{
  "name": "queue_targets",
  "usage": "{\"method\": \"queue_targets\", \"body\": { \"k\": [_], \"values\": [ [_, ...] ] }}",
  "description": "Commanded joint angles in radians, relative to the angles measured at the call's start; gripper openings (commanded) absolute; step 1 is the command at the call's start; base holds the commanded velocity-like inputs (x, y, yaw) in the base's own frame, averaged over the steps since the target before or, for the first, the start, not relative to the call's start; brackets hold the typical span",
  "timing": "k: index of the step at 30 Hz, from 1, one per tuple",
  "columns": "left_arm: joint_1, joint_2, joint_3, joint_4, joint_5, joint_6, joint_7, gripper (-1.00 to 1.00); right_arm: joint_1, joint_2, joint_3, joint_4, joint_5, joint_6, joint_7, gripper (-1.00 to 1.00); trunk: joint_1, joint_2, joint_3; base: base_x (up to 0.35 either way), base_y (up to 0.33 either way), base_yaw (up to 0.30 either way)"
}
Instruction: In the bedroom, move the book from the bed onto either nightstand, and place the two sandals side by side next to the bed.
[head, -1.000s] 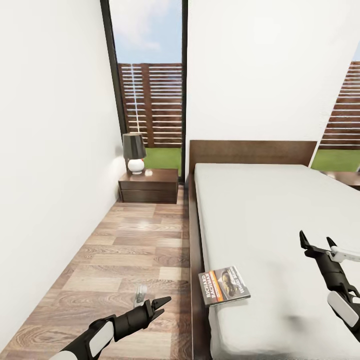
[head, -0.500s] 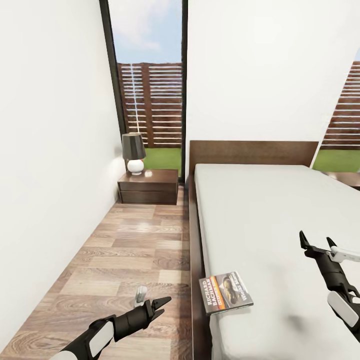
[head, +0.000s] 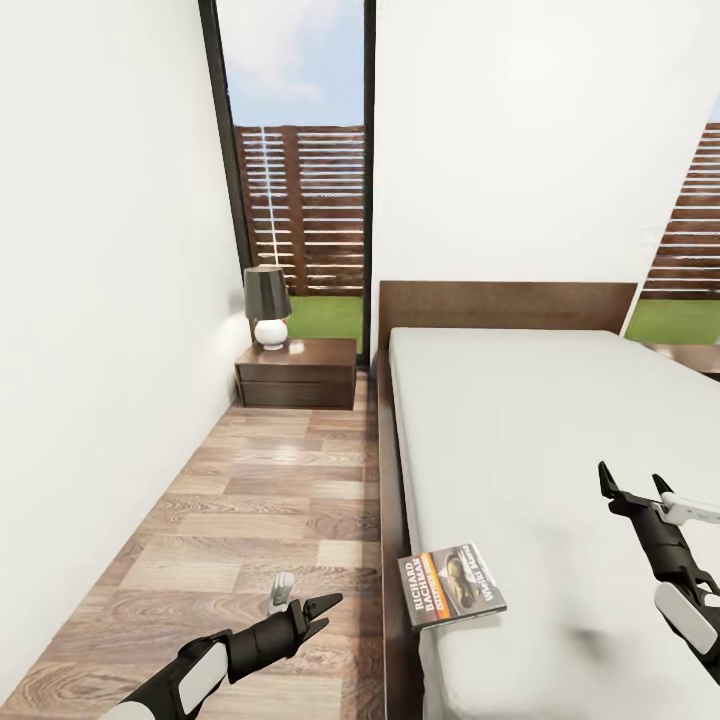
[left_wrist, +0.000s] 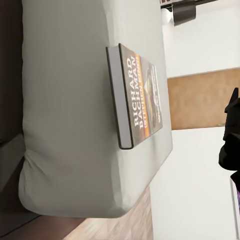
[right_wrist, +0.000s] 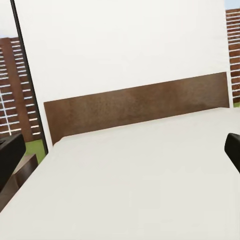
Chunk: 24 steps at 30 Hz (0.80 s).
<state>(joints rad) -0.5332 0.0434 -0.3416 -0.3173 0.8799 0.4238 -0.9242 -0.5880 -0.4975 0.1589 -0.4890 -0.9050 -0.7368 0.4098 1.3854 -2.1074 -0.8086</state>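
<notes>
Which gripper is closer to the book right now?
The left gripper, low over the floor just beside the bed's edge where the book lies. The right gripper hangs farther off, over the mattress.

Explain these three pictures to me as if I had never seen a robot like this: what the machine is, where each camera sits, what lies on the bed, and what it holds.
This is a simulated two-armed wheeled robot in a bedroom. The head camera looks down over both arms: the left tool hovers above the wood-plank floor, and the right tool hovers above the off-white mattress of the large bed. Both are open and hold nothing. A Richard Bachman book lies at the mattress edge; the left wrist camera sees it close up. The right wrist camera looks along the bed to its dark brown headboard. A dark brown two-drawer nightstand carries a black-shaded lamp.
</notes>
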Motion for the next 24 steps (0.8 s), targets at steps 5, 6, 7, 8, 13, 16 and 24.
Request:
{"method": "queue_targets", "body": {
  "k": [5,6,7,8,13,16,24],
  "values": [
    [-0.001,0.001,-0.005,0.0,0.01,0.001,-0.001,1.0,-0.001,-0.001,0.007,0.001,-0.011,-0.004,0.004,1.0,0.0,0.0,-0.001,0.0,-0.136,0.0],
    [-0.001,0.001,-0.005,0.0,0.01,-0.004,-0.001,1.0,-0.001,-0.001,0.007,0.001,-0.011,-0.004,0.004,1.0,0.0,0.0,-0.001,0.0,-0.073,0.0],
    [-0.001,0.001,-0.005,0.0,0.011,-0.009,-0.001,1.0,-0.001,-0.001,0.007,0.001,-0.011,-0.004,0.004,1.0,0.0,0.0,-0.001,0.0,-0.047,0.0],
    [-0.001,0.001,-0.005,0.0,0.011,-0.011,-0.002,1.0,-0.001,-0.001,0.008,0.001,-0.011,-0.004,0.004,1.0,0.0,0.0,-0.001,0.0,-0.03,0.0],
    [-0.001,0.001,-0.005,0.0,0.011,-0.014,-0.002,1.0,-0.001,-0.001,0.008,0.001,-0.011,-0.004,0.004,1.0,0.0,0.0,-0.001,0.0,-0.012,0.0],
    [-0.001,0.0,-0.006,0.0,0.011,-0.014,-0.002,1.0,-0.001,0.0,0.008,0.001,-0.011,-0.004,0.004,1.0,0.0,0.0,-0.001,0.0,-0.002,0.0],
    [-0.001,0.0,-0.006,0.0,0.011,-0.016,-0.003,1.0,-0.001,0.0,0.009,0.001,-0.011,-0.005,0.004,1.0,0.0,0.0,-0.001,0.0,0.0,0.0]
  ]
}}
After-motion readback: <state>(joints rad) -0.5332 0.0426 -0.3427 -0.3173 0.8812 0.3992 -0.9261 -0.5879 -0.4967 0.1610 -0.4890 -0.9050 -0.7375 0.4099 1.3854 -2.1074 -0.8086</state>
